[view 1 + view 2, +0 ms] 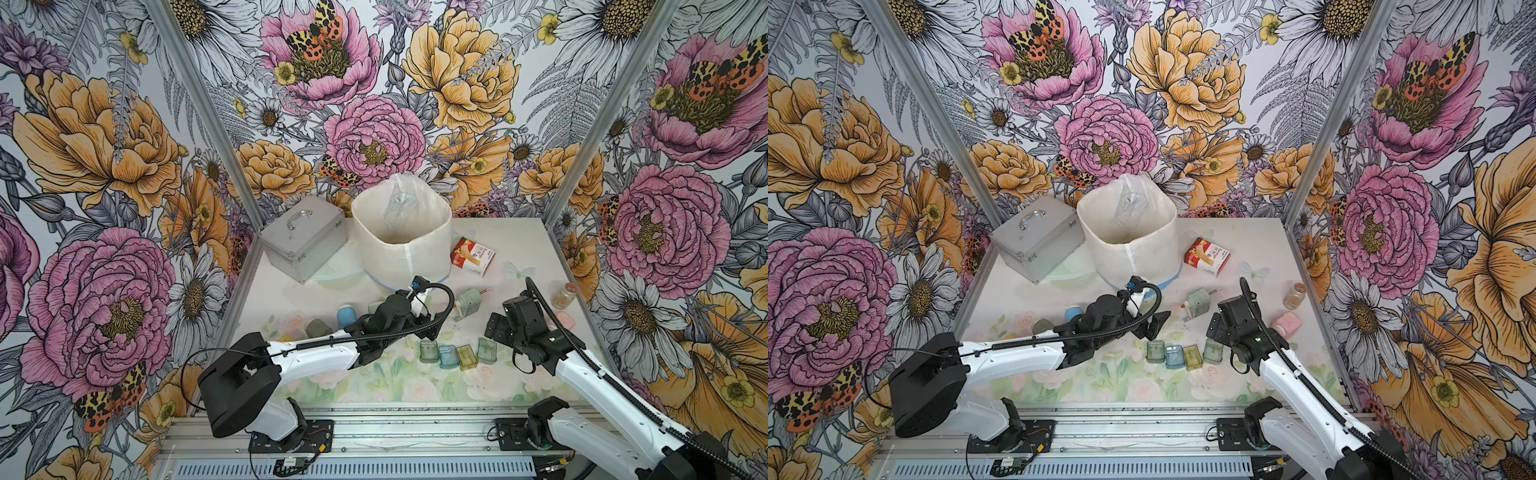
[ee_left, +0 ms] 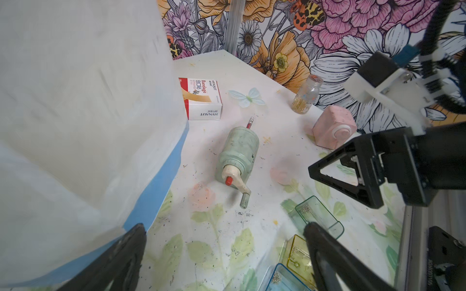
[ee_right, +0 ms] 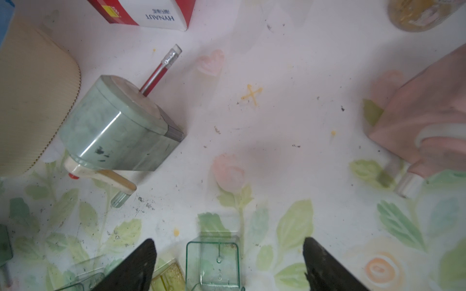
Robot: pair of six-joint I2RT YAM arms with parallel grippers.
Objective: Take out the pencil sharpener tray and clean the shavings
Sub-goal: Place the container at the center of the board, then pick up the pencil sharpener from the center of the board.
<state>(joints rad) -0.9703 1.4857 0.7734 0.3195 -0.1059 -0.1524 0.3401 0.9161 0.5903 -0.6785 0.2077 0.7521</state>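
Observation:
Several small clear trays stand in a row at the table's front middle: green (image 1: 429,351), blue (image 1: 448,356), yellow (image 1: 466,356) and a second green tray (image 1: 487,350) (image 3: 213,264). My right gripper (image 1: 494,328) (image 3: 228,240) hovers over that last tray, open, its fingers wide on either side and apart from it. A pale green pencil sharpener (image 1: 469,301) (image 2: 238,153) stands upright behind the row with a red pencil in it. Dark shavings (image 2: 242,214) (image 3: 146,204) fleck the table near its crank. My left gripper (image 1: 428,328) (image 2: 225,226) is open and empty.
A white lined bin (image 1: 401,237) stands at the back, with a metal case (image 1: 303,237) to its left and a bandage box (image 1: 473,256) to its right. A pink sharpener (image 1: 561,320) and a small jar (image 1: 563,295) sit far right. Blue (image 1: 346,316) and grey (image 1: 318,328) sharpeners sit left.

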